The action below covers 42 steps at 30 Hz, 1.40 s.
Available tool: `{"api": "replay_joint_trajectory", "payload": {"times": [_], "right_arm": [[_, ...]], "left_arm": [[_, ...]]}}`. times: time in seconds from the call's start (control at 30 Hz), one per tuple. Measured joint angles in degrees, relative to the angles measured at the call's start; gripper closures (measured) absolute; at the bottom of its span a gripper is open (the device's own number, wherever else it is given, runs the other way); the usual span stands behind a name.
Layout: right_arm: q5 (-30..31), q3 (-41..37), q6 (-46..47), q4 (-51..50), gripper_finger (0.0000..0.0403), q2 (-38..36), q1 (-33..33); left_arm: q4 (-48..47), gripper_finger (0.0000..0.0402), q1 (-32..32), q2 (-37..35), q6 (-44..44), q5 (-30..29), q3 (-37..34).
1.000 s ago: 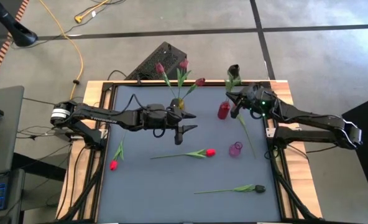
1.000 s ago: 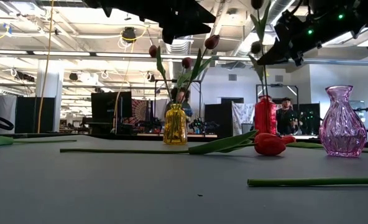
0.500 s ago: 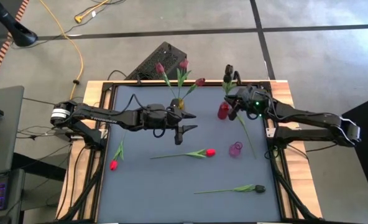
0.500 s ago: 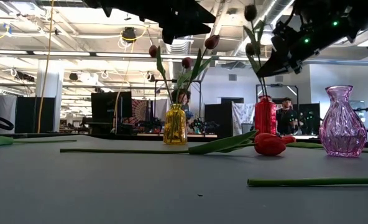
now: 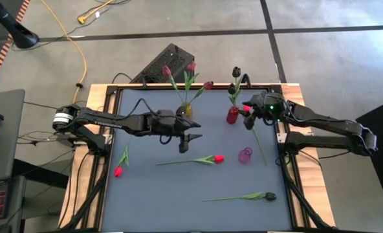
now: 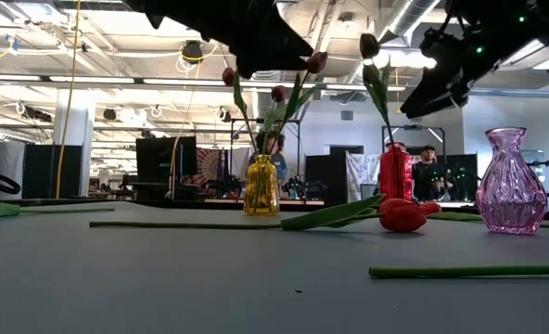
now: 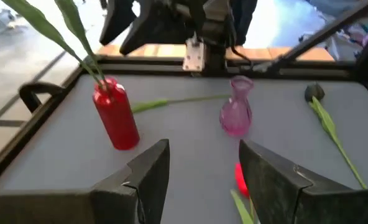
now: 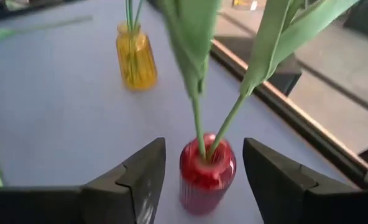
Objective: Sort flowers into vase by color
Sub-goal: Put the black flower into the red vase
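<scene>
Nearest my edge of the grey counter, a black-headed artificial tulip lay flat on its long green stem, unsorted. Off by the left edge lay a small bright red tulip. A second bright red tulip lay across the middle, its head just beside the empty pink ribbed glass vase. I judged that vase was meant for the reds, since nothing stood in it yet. A loose green stem ran along the right side between the pink vase and the right arm, and I could not make out its head. Above the middle red tulip's stem I had the left end effector hovering with its fingers wide and nothing between them. I read it as placed for the next pick. Farther back, the right end effector sat level with the red ribbed vase, its fingers spread broadly to either side and clear of the glass. Two green stems stood in that vase unsupported, with a black head on top, so I judged those flowers delivered and the open stance as room to back away without snagging leaves. At the far edge, the yellow glass vase held three maroon-pink tulips, fanned apart.
</scene>
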Motion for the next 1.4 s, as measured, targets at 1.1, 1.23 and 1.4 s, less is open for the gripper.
{"api": "replay_joint_trajectory", "payload": {"times": [1.1, 1.23, 1.4], "right_arm": [[10.1, 10.9, 43.7, -19.5, 0.0164, 9.1, 60.7], [13.2, 10.9, 49.6, -19.5, 0.0164, 12.1, 66.9], [14.8, 10.9, 55.6, -19.4, 0.0164, 15.9, 72.6]], "left_arm": [[3.2, 0.0219, -23.1, 36.5, 1.1, -2.3, 29.1], [-6.2, 0.0219, -23.7, 45.4, 0.0, -3.4, 41.0], [-11.3, 0.0219, -24.0, 54.2, -1.3, -3.6, 50.7]]}}
